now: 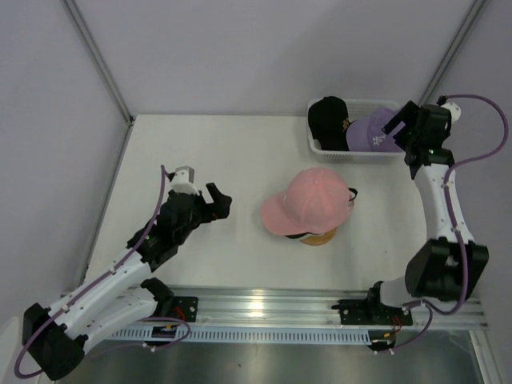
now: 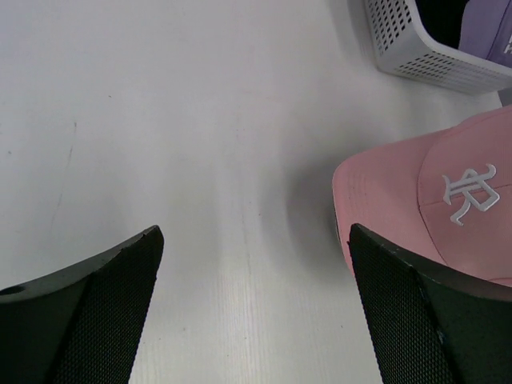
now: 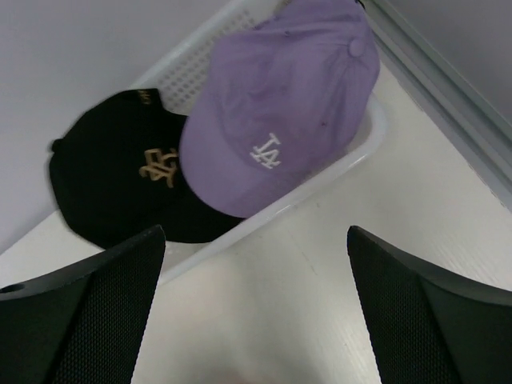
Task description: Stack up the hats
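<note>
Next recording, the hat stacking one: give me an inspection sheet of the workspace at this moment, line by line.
Surface: white table, faint scuffs only.
Job's things: pink cap tops the central pile over the wooden stand, with dark edges showing beneath it. The black cap and lavender cap lie in the white basket, lavender overlapping black.
Clutter: nothing seen.
Grippers: left gripper open, empty, apart from the pink cap. Right gripper open, empty, over the basket by the lavender cap.
Cables: purple cables run along both arms, away from the caps.
Surroundings: pale panel walls; metal rail at the near edge.
</note>
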`<state>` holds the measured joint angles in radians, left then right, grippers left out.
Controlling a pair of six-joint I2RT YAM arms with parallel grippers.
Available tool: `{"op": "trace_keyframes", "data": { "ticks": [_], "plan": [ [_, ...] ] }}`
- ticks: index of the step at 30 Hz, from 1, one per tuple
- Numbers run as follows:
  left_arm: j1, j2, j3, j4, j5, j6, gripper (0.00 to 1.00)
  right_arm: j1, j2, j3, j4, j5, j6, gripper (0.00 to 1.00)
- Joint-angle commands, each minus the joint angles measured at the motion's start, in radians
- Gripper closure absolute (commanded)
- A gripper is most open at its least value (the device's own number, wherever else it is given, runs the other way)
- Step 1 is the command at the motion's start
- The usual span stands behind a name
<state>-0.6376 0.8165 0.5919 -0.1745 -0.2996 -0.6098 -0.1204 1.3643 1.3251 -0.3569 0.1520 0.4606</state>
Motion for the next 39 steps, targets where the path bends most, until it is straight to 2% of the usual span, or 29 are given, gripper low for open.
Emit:
{"op": "trace_keyframes", "data": {
  "ticks": [1,6,10,17,18,19,23,24,27,29,30,31,34,39],
  "plan": [
    [0.01,-0.049,0.04,-0.097,-0.062,0.054,0.01,-0.077,0.19,0.138,0.072,-0.034,-0.008,0.03],
    [0.029,-0.068,0.037,-0.109,-0.075,0.067,0.01,-0.133,0.37,0.256,0.101,-0.043,-0.028,0.05],
    [0.032,-0.036,0.052,-0.118,-0.111,0.036,0.0,-0.157,0.478,0.321,0.125,-0.034,-0.083,0.16],
    [0.039,-0.022,0.054,-0.043,-0.148,0.042,0.0,-0.197,0.62,0.413,0.176,-0.1,-0.069,0.21],
    [0.041,-0.017,0.057,-0.037,-0.151,0.042,0.0,-0.199,0.634,0.437,0.18,-0.103,-0.065,0.23],
    [0.042,-0.011,0.065,-0.034,-0.159,0.042,0.0,-0.2,0.666,0.451,0.179,-0.111,-0.057,0.31],
    [0.053,0.058,0.108,-0.039,-0.164,0.053,0.01,-0.203,0.725,0.49,0.18,-0.138,-0.048,0.43],
    [0.053,0.071,0.124,-0.045,-0.167,0.054,0.01,-0.203,0.731,0.493,0.18,-0.14,-0.045,0.54],
    [0.059,0.119,0.164,-0.063,-0.165,0.067,0.0,-0.203,0.728,0.482,0.197,-0.17,-0.033,0.76],
    [0.062,0.134,0.181,-0.063,-0.158,0.07,0.0,-0.203,0.714,0.48,0.2,-0.186,-0.033,0.83],
    [0.064,0.144,0.183,-0.062,-0.154,0.07,0.01,-0.202,0.707,0.48,0.202,-0.19,-0.028,0.96],
    [0.064,0.145,0.184,-0.056,-0.147,0.071,0.0,-0.2,0.696,0.476,0.203,-0.204,-0.027,1.0],
    [0.067,0.141,0.183,-0.049,-0.133,0.07,0.0,-0.182,0.636,0.477,0.2,-0.212,-0.042,1.0],
    [0.065,0.116,0.157,-0.075,-0.102,0.03,0.0,-0.102,0.449,0.488,0.176,-0.155,-0.108,1.0]
  ]
}}
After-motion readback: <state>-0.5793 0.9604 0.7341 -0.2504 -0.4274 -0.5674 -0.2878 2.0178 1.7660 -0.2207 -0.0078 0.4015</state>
